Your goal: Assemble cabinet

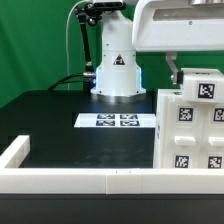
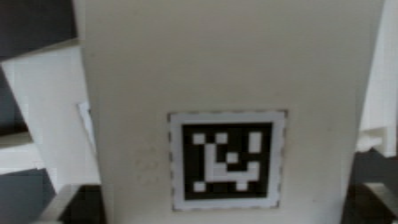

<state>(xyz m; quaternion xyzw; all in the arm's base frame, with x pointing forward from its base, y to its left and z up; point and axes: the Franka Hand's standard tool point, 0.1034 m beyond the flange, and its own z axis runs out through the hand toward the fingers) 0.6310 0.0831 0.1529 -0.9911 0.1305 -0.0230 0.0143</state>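
Observation:
The white cabinet body, with several black-and-white tags on its front, stands at the exterior view's right, near the front rail. A smaller white cabinet piece with one tag sits on top of it. My gripper hangs from the top right, with one finger down along that piece's left side. In the wrist view the tagged white piece fills the middle between the jaws of my gripper, which look shut on it. The fingertips themselves are blurred and mostly hidden.
The marker board lies flat in front of the arm's white base. A low white rail edges the table's front and turns back at the left corner. Black cables hang behind the base.

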